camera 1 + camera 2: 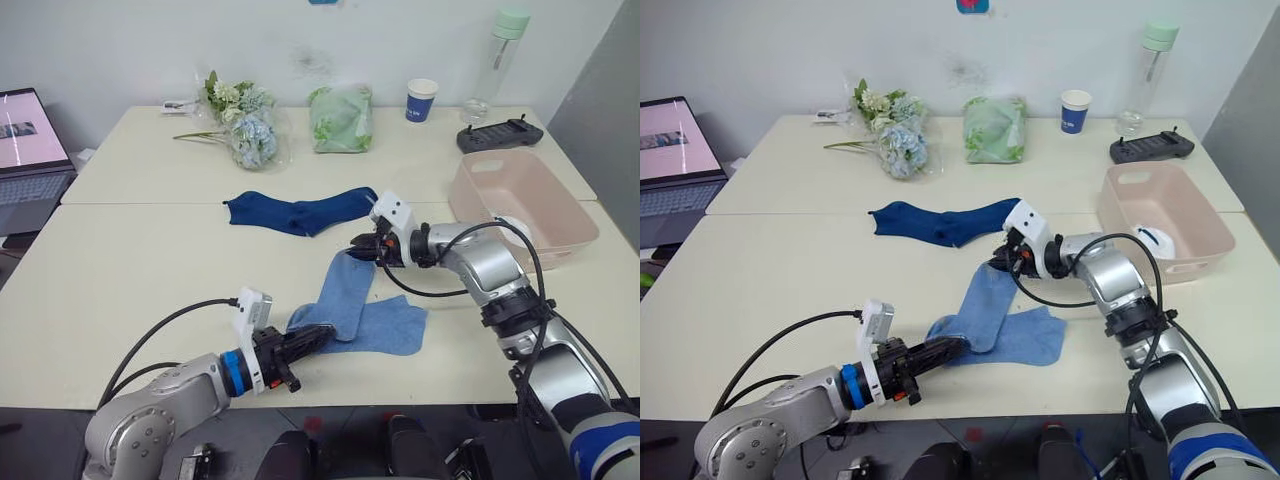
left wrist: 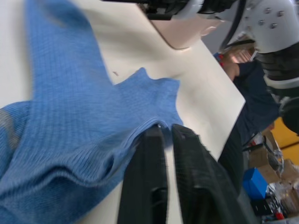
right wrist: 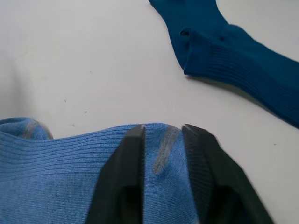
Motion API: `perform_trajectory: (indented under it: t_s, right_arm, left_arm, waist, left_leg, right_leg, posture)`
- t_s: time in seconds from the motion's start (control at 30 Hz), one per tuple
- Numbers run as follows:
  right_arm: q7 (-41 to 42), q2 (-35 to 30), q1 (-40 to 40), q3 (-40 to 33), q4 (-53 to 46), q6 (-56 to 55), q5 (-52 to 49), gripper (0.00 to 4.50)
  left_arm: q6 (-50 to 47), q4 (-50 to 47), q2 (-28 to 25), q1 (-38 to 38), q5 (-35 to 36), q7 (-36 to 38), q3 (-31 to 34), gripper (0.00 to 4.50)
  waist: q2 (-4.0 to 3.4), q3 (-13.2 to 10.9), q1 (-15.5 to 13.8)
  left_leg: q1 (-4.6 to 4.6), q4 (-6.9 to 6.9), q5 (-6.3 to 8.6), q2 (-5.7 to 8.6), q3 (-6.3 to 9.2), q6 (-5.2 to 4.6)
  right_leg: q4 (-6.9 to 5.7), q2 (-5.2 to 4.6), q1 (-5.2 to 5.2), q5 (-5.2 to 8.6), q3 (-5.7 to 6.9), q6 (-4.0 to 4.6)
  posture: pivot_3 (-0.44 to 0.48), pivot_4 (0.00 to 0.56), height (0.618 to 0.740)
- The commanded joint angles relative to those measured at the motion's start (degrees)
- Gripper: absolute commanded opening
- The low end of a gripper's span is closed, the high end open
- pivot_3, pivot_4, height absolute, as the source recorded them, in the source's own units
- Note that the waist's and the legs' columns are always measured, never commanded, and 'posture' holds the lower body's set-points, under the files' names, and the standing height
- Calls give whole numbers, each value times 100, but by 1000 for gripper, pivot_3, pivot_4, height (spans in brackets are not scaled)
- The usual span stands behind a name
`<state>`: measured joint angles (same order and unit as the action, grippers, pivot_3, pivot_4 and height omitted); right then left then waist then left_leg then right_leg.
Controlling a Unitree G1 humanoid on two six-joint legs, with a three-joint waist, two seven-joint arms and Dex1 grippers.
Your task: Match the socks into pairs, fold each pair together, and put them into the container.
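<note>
Two light blue socks (image 1: 375, 318) lie overlapped near the table's front edge. My left gripper (image 1: 312, 338) is shut on the near end of one of them, its fingers (image 2: 154, 186) pinching the sock's edge. My right gripper (image 1: 362, 250) is slightly open at the far end of the upper light blue sock (image 3: 70, 177). Two dark navy socks lie overlapping, flat, behind them at mid-table. The pink container (image 1: 480, 185) stands at the right, with something white (image 1: 515, 228) inside at its near end.
Along the back of the table are a bunch of flowers (image 1: 245, 120), a green bag (image 1: 342, 118), a blue paper cup (image 1: 421, 100), a clear bottle (image 1: 497, 60) and a black controller (image 1: 500, 133). A laptop (image 1: 30, 140) sits at the far left.
</note>
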<state>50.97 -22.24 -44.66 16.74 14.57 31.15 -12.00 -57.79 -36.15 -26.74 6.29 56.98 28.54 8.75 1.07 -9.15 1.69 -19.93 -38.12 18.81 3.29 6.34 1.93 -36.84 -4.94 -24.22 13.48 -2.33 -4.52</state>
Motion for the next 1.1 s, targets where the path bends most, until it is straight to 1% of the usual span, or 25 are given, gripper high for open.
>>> perform_trajectory:
  t_s: [0.03, 0.1, 0.17, 0.23, 0.3, 0.37, 0.43, 0.5, 0.6, 0.73, 0.83, 0.97, 1.07, 1.1]
  right_arm:
    - [-161, -37, 148, -450, -532, -69, -147, 2684]
    - [-188, -150, 364, -675, -891, 45, -279, 2693]
    - [-87, -319, 721, -997, -1457, 228, -594, 2693]
    - [112, -528, 1127, -1174, -2119, 526, -976, 2693]
    - [480, -963, 1594, -927, -2727, 498, -960, 2693]
    - [656, -1238, 1895, -722, -3096, 491, -934, 2693]
    - [731, -1340, 2132, -563, -3327, 663, -1042, 2693]
    - [719, -1318, 2272, -384, -3417, 840, -1102, 2693]
    - [740, -1278, 2323, -128, -3491, 961, -1105, 2693]
    - [876, -1277, 2339, 205, -3488, 1071, -1098, 2693]
    - [718, -1143, 2249, 317, -3329, 918, -906, 2693]
    - [576, -987, 2208, 250, -3329, 1017, -958, 2693]
    - [521, -994, 2274, 170, -3487, 1104, -1053, 2693]
    - [516, -1009, 2293, 167, -3538, 1122, -1078, 2693]
  left_arm:
    - [71, -252, -515, 34, 203, 388, 252, 1888]
    - [79, -270, -951, -41, 377, 667, 481, 2439]
    - [220, 160, -1227, -508, 361, 760, 702, 2439]
    - [297, 733, -1348, -1135, 305, 807, 759, 2439]
    - [678, 1439, -1360, -1800, -381, 822, 421, 2439]
    - [1054, 2077, -1327, -2300, -985, 910, 69, 2439]
    - [1496, 2905, -1178, -2946, -1585, 1107, -383, 2439]
    - [2056, 3913, -854, -3683, -2196, 1351, -866, 2439]
    - [2745, 5093, -449, -4360, -2907, 1801, -1421, 2439]
    - [3280, 6232, 186, -4926, -3349, 2238, -1730, 2439]
    - [3515, 6750, 456, -5117, -3606, 2422, -1791, 2439]
    - [3807, 7287, 673, -5289, -3961, 2627, -1863, 2439]
    - [3904, 7444, 733, -5328, -4141, 2835, -1880, 1874]
    - [3900, 7448, 730, -5319, -4171, 2896, -1866, 1591]
  waist:
    - [0, 0, 0]
    - [-2, -1, 2]
    - [-2, -2, -25]
    - [-3, -2, -79]
    - [-3, -2, -115]
    - [-2, -1, -110]
    - [-1, -2, -68]
    - [6, -6, -40]
    - [7, -6, -17]
    - [8, -7, 5]
    - [10, -8, 15]
    - [10, -8, 7]
    - [10, -8, -3]
    - [10, -8, -3]
  left_leg:
    - [0, 0, 0, 0, 0, 0]
    - [0, 1, 0, 0, 0, 0]
    - [-1, 1, 0, -1, 2, 0]
    - [-4, -1, 0, 1, 11, -1]
    - [-3, -3, 1, 7, 10, -2]
    - [1, -2, 1, 13, 4, -3]
    - [1, 0, 1, 13, -1, -2]
    - [1, -1, 0, 12, 1, -2]
    - [-1, -6, 0, 13, 1, -1]
    - [-7, -5, 0, 13, 1, -1]
    - [-14, -6, 0, 12, 2, -1]
    - [-13, -12, 0, 12, 4, -1]
    - [-19, -17, 0, 14, 8, -1]
    - [-19, -17, 0, 14, 8, -1]
  right_leg:
    - [0, 0, 0, 0, 0, 0]
    - [-1, 1, 0, 0, -1, 0]
    - [1, 1, -1, 0, 1, 0]
    - [3, -1, 6, 1, 9, 0]
    - [2, 0, 9, 1, 11, 0]
    - [9, 2, 11, 1, 11, -1]
    - [8, 2, 10, 1, 9, -1]
    - [3, 3, 10, 0, 11, -1]
    - [1, 3, 8, -1, 10, 0]
    - [9, 2, 1, -1, 10, -1]
    - [5, 1, -8, -1, 10, -1]
    - [-2, 2, -7, -2, 10, -1]
    - [1, 1, -7, -2, 13, -2]
    - [1, 1, -7, -2, 13, -2]
  posture:
    - [0, 150, 740]
    - [0, 150, 740]
    - [0, 150, 740]
    - [0, 150, 740]
    - [0, 150, 740]
    - [0, 150, 740]
    - [0, 150, 740]
    - [0, 150, 740]
    - [0, 150, 740]
    - [0, 150, 740]
    - [0, 150, 740]
    - [0, 150, 740]
    - [0, 150, 740]
    - [0, 150, 740]
